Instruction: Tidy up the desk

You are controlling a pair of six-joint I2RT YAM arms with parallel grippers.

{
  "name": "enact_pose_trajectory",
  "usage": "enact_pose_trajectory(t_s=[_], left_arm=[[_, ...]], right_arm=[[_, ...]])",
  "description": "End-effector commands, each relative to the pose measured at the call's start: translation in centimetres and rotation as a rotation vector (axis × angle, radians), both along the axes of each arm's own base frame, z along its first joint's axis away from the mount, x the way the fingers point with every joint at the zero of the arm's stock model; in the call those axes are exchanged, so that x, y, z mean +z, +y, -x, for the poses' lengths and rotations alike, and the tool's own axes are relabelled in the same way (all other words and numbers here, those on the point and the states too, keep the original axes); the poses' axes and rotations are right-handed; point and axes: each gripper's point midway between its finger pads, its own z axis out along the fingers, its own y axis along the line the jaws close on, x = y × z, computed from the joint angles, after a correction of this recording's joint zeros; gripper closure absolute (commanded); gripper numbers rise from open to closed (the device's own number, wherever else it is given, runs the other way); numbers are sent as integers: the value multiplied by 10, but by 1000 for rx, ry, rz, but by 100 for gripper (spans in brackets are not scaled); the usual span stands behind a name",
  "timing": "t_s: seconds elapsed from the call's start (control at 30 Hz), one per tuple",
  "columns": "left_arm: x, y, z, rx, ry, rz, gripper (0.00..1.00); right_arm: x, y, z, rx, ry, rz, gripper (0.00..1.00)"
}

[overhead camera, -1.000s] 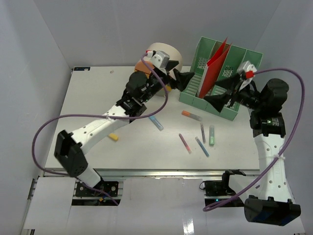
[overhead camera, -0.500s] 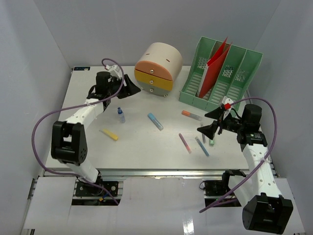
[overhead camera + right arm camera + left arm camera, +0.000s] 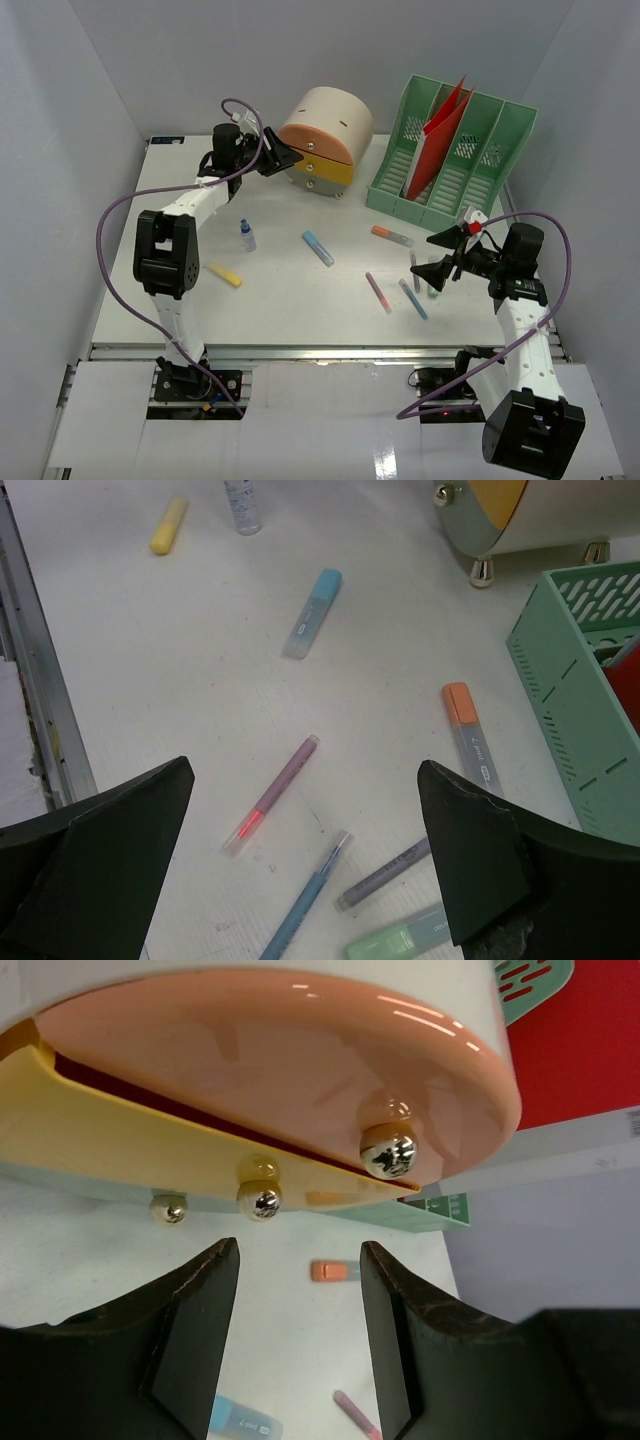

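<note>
Left gripper (image 3: 298, 1260) half-open, empty — drawer knob (image 3: 388, 1150) just ahead; right gripper (image 3: 305, 780) wide, empty — pens (image 3: 272, 798) below, desk (image 3: 150, 680) edge leftward.

Top view looks down from above and behind both arm bases, covering the whole surface (image 3: 285, 295). Left wrist view sits very close in front of the drawer unit (image 3: 250, 1050), facing its knobs (image 3: 388, 1150). Right wrist view looks down over scattered pens (image 3: 272, 795). All three share the orange marker (image 3: 468, 735)
</note>
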Motion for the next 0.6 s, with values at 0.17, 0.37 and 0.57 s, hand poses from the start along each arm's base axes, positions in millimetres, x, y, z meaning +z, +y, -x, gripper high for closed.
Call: enact_pose_trajectory(t_s=[0.17,0.37,0.57], left_arm=[[61,-30,5,-130,-124,117,43],[56,-35,-9,-92,-90,88,43],[43,-34,-25,-24,-32,15,44]], right_arm=[[7,-1,-3,5,-50,7,0],[6,-2,-4,0,-41,7,0],[6,-4,-4,-11,-44,8,0]])
